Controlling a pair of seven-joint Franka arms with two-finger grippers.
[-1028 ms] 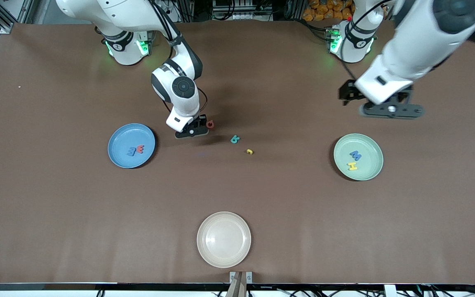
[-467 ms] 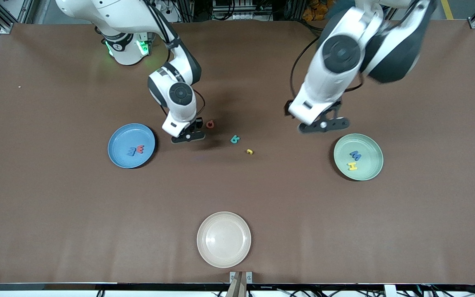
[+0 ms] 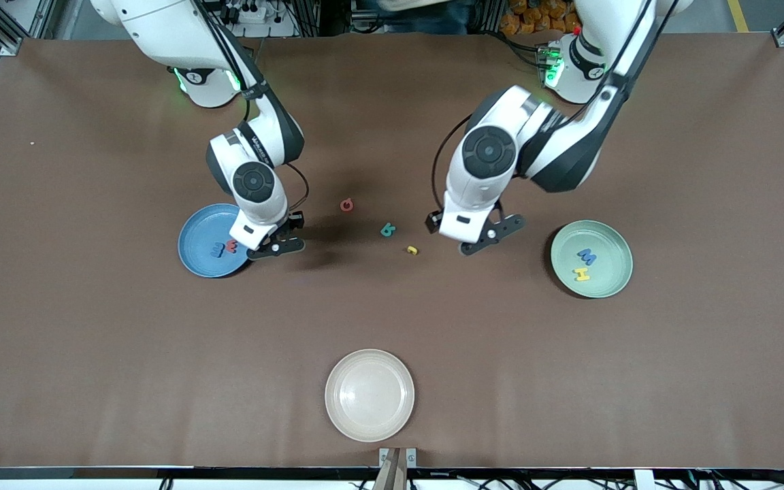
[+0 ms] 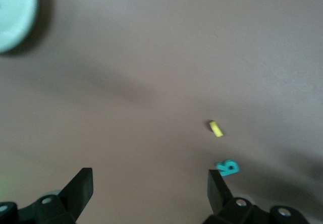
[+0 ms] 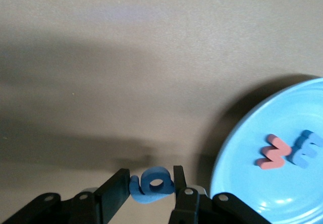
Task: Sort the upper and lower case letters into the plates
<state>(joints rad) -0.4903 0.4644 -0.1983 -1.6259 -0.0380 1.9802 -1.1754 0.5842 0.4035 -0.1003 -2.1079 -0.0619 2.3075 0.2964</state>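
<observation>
Blue foam letter [image 5: 151, 184] sits pinched in your right pincer [image 3: 271, 246], which hangs over the table just at the rim of the blue plate [image 3: 196, 257] on the side toward the loose letters. The red letter [image 3: 231, 246] and another blue one [image 3: 217, 250] already lie in that plate, side by side and touching. You want the drop over bare plate, so my advice is to carry a little farther over the rim before letting go, and aim off those two so nothing stacks.

Your left pincer [image 3: 479, 239] is spread wide and empty, hovering over the table near the small yellow letter [image 3: 412, 250]; the teal letter [image 3: 388, 230] lies just beside that, and a red ring-shaped letter [image 3: 346, 204] lies farther from the front camera, toward the right arm. Room looks fair: the two pincers are well apart, with the three loose letters between them.

The mint green plate [image 3: 615, 280] holds a blue letter [image 3: 587, 256] and a yellow one [image 3: 581, 273], well clear of the left arm. A cream plate [image 3: 369, 395] sits near the table's front edge, away from everything.
</observation>
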